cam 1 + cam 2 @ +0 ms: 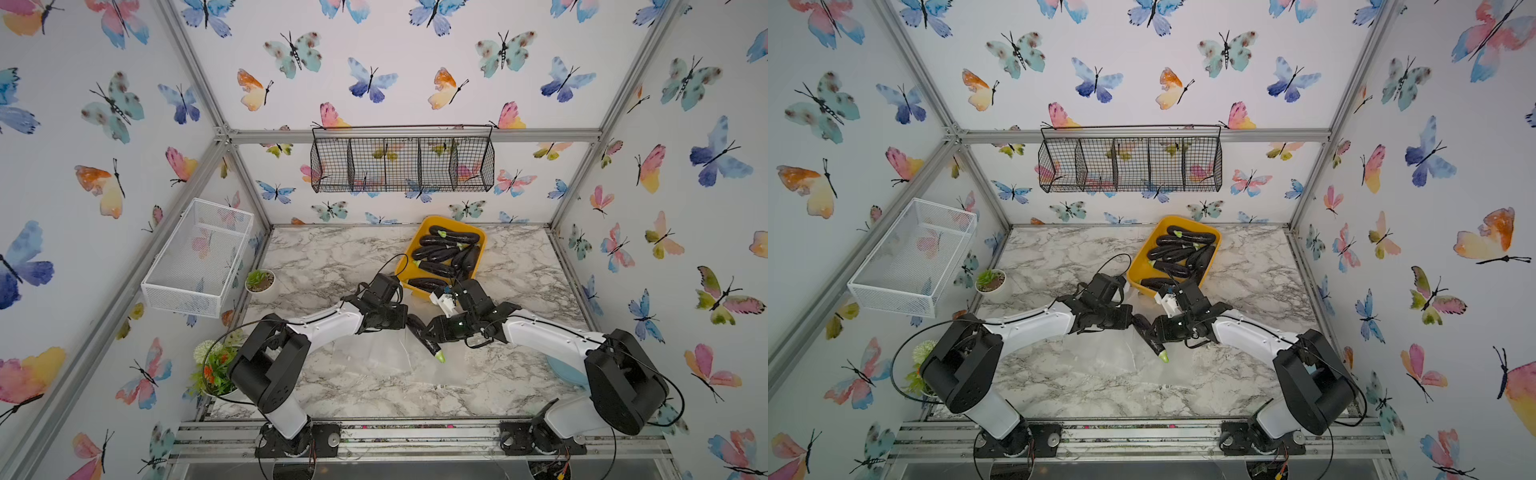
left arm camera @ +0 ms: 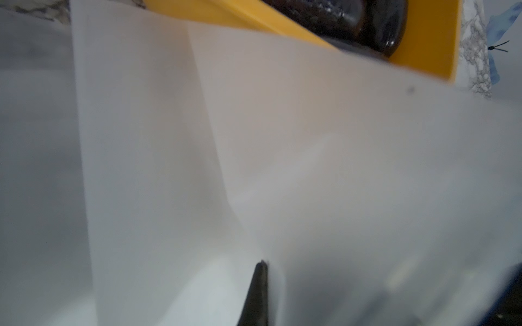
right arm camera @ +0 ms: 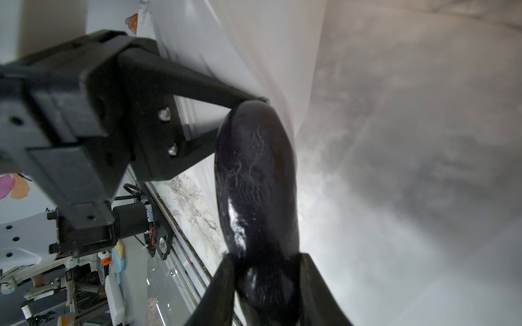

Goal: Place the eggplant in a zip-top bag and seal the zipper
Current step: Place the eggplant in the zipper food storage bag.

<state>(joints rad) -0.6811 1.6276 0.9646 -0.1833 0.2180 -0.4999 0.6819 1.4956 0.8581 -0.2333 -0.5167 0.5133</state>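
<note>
Item: eggplant [image 1: 420, 334], dark with a green stem, carried over the bench [image 1: 332, 257] by the right end effector [image 3: 267, 262], jaws partly spread and clamped round its stem half. Blunt end lay at the mouth of the zip-top bag [image 1: 374, 353], apparently not yet inside. Left end effector [image 1: 404, 321] was fully closed, pinching the bag's lip upward. Outstanding: insertion, release, zipper sealing.

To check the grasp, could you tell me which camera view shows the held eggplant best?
The right wrist view: the eggplant is close and sharp, clamped in the right gripper. Both top views show it small, partly hidden by that gripper. The left wrist view shows mostly the bag, not this eggplant.
</note>
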